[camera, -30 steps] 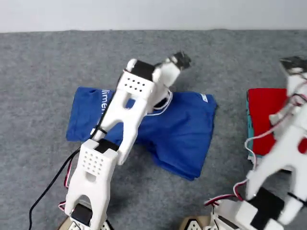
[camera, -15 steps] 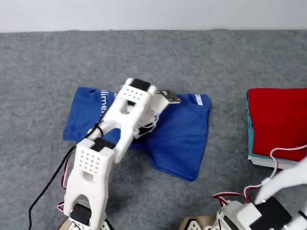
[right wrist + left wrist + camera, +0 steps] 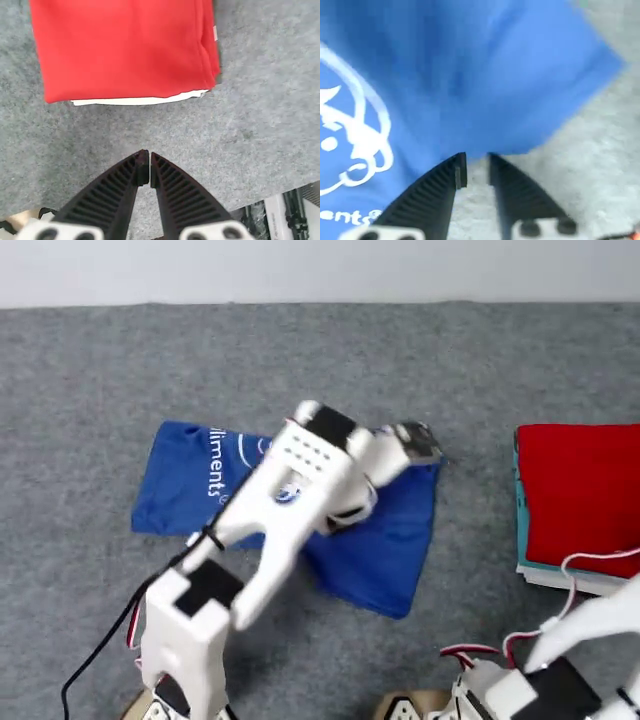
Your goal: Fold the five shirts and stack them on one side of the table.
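Half-folded shirt [image 3: 390, 540] mid-table [image 3: 100, 360], bit left of centre. Stack of folded shirts [image 3: 580, 500] at right edge, well apart from it. Left arm [image 3: 300, 480] across shirt; left tool [image 3: 415, 440] at shirt's near edge, around its middle. Right tool [image 3: 145, 167] over table just before stack, toward front edge.

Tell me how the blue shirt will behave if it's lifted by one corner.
Probably floppy: the blue shirt lies flat in soft folded layers, so a lifted corner would likely drape and the fold could open. It looks light, thin cloth. Pushed, it may bunch rather than slide on the rough grey table cover.
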You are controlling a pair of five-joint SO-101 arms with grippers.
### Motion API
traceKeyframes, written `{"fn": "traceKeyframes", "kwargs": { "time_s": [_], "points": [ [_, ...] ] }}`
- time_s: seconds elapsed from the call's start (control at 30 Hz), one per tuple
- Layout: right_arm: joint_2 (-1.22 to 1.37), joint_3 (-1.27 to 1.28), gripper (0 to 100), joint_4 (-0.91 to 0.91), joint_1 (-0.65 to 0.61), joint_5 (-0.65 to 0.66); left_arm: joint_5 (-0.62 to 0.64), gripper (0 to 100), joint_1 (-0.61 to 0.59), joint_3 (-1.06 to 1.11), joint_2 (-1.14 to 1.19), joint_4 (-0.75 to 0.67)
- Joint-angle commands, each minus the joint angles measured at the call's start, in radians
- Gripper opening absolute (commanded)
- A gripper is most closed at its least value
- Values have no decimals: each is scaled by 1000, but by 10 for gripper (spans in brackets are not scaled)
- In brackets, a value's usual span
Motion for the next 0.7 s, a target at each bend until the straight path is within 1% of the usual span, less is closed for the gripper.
{"fn": "traceKeyframes", "kwargs": {
  "time_s": [0.0, 0.17, 0.37, 0.53, 0.67],
  "points": [
    [-77, -51, 12, 41, 7, 5, -8, 163, 87, 84, -101, 23],
    [-99, -23, 12, 41, 12, 5, -9, 174, 146, 125, -38, 20],
    [-163, 106, 12, 38, 7, 5, -9, 174, 180, 125, 37, -80],
    [-222, 170, 12, 31, 5, 9, -9, 175, 226, 127, 64, -112],
    [-231, 192, 12, 31, 5, 9, -9, 186, 226, 125, 98, -160]
  ]
}}
